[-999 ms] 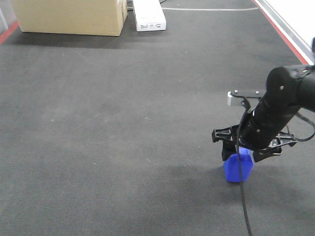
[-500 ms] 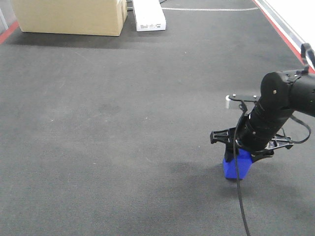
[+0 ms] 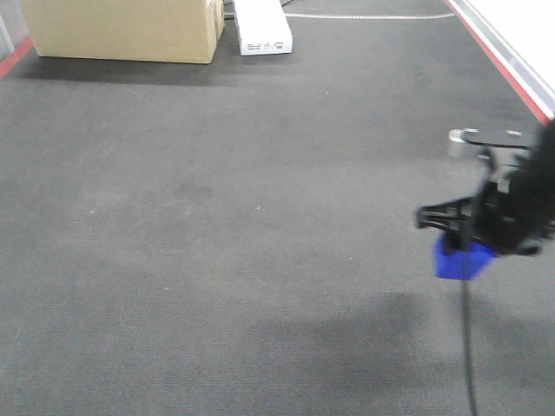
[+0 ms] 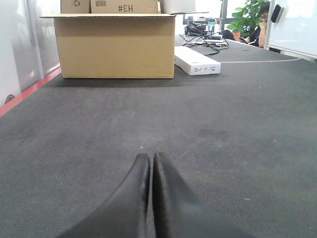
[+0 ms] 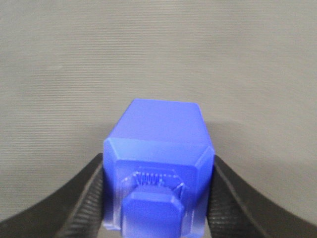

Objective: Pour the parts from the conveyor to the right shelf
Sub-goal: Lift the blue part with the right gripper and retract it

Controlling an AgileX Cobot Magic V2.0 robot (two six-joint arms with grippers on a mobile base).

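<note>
Part hangs clamped in the blurred right gripper over the conveyor near its right edge in front view, left wrist view has the left gripper pressed together on nothing, facing a box, right wrist view has both fingers tight against the part's sides, knob toward camera.

Right gripper: now higher and further right in the front view than 0.5 s ago, motion-blurred. Blue part: previously resting on the conveyor, now lifted clear of it; its shadow falls apart, lower left.
</note>
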